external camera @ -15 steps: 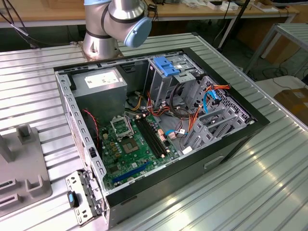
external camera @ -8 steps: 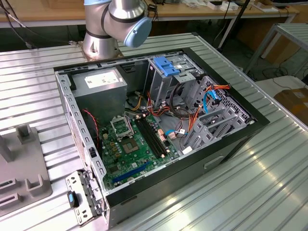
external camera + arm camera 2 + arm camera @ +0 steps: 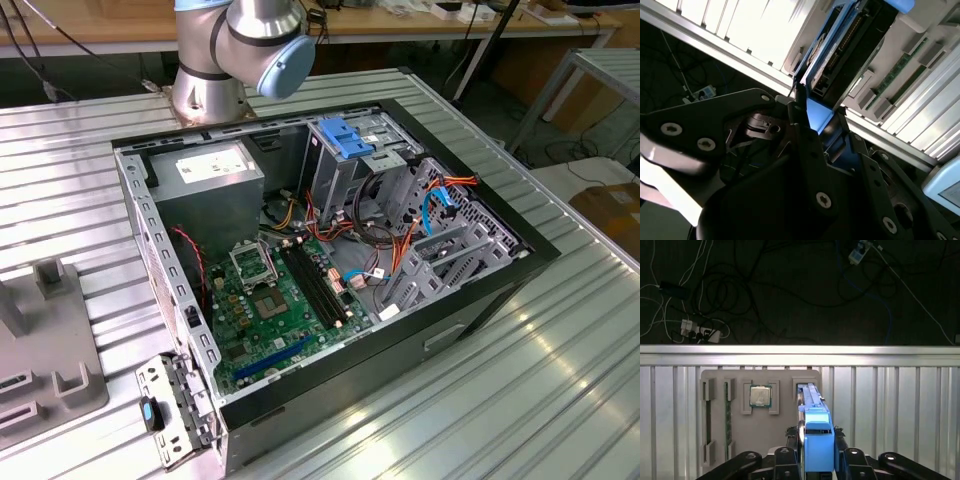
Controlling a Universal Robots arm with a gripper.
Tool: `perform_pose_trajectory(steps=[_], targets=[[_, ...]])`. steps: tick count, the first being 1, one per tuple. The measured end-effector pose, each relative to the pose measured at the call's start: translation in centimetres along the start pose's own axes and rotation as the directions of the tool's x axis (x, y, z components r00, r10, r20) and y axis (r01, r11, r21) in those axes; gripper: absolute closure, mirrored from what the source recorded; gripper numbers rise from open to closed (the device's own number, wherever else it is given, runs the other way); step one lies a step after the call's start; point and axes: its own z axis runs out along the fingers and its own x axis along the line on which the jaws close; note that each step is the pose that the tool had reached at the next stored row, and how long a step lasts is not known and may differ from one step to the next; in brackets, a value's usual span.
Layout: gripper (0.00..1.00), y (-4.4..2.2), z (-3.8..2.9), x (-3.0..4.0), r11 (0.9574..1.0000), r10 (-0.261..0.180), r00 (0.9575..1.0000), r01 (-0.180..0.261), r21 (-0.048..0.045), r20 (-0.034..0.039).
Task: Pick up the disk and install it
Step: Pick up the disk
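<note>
Blue-railed disk (image 3: 812, 400) hung above the grey holder (image 3: 760, 432), with the gripper (image 3: 819, 434) apparently clamped on its end. Pickup looked done, and installing it in the open PC case (image 3: 137, 205) remained undone.

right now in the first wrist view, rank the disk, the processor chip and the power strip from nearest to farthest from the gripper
1. the disk: clamped in the gripper, hanging above the grey holder.
2. the processor chip: in that holder.
3. the power strip: on the dark floor beyond the table edge.
</note>
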Motion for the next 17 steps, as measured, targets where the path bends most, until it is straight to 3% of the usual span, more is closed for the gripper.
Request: perform_pose_trajectory(steps=[9, 12, 14, 17], targets=[[0.63, 0.00, -0.03, 0.00, 1.0000, 0.000, 1.0000, 0.000, 0.0000, 0.0000], [0.63, 0.00, -0.33, -0.01, 1.0000, 0.000, 1.0000, 0.000, -0.0003, -0.0001], [0.63, 0.00, -1.02, -0.01, 1.0000, 0.000, 1.0000, 0.000, -0.0001, -0.0001], [0.63, 0.00, -2.58, -0.02, 1.0000, 0.000, 1.0000, 0.000, -0.0001, 0.0000]])
